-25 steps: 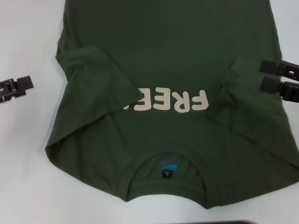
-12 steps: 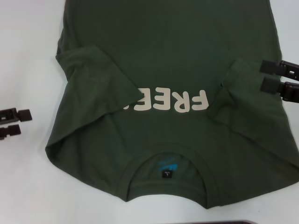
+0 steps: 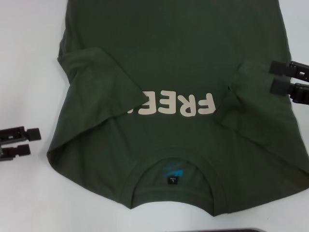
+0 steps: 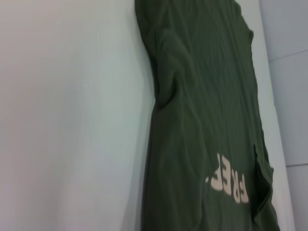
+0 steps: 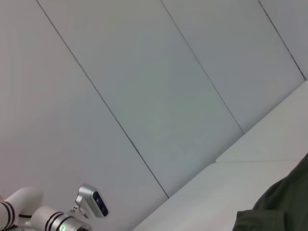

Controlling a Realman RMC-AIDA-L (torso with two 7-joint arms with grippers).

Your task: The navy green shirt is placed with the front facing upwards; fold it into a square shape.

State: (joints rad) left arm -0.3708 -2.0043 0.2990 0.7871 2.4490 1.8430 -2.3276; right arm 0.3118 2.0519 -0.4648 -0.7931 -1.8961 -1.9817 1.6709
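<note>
From the head view, the navy green shirt (image 3: 178, 87) lies front up on the white tabletop (image 3: 29, 63), collar toward the bottom of the frame, both sleeves already turned inward. The left pincer (image 3: 34, 141) sits at the left edge, off the cloth, fingers widely parted and empty; the right pincer (image 3: 273, 77) hovers at the right edge over the shirt's side, parted, gripping nothing. To fold cleanly, each should probably pinch a side edge low and flat. The left wrist view shows the shirt stretched along the tabletop. The right wrist view catches only a shirt corner at lower right.
</note>
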